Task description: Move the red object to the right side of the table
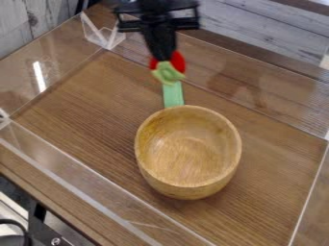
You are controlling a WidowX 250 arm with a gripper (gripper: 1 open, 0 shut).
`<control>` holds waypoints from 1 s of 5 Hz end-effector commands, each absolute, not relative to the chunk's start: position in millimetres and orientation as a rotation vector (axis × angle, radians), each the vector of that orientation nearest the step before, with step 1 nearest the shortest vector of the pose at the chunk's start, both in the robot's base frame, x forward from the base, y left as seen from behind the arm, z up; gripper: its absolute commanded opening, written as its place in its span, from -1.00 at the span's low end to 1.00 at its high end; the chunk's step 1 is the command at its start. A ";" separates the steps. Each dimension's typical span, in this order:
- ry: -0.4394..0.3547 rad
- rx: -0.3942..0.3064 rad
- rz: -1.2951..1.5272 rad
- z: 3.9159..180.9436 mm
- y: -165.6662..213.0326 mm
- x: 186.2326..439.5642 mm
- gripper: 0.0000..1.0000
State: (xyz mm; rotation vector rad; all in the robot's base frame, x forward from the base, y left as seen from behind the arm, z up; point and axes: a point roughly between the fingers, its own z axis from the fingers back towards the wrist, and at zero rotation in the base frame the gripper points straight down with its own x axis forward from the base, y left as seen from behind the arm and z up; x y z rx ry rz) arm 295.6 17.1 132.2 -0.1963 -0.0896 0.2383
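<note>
The red object (171, 64), a small glossy red toy fruit with a green leafy end, hangs in the air from my gripper (164, 60), which is shut on it and points down. It hovers above the far end of the flat green block (172, 93), behind the wooden bowl (189, 151). The brown wood-grain table (77, 115) lies below, and the fruit is off its surface. My black fingers cover the fruit's upper part.
The large wooden bowl stands in the middle right of the table. Clear acrylic walls (302, 216) border the tabletop on all sides. Bare wood shows at the left and at the far right behind the bowl.
</note>
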 end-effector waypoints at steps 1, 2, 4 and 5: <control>-0.149 -0.204 0.176 159.4 -19.1 304.0 -1.00; -0.135 -0.218 0.119 155.9 -61.2 306.3 -1.00; -0.108 -0.249 0.057 126.0 -132.7 314.6 -1.00; -0.103 -0.258 0.056 102.5 -149.5 316.5 -1.00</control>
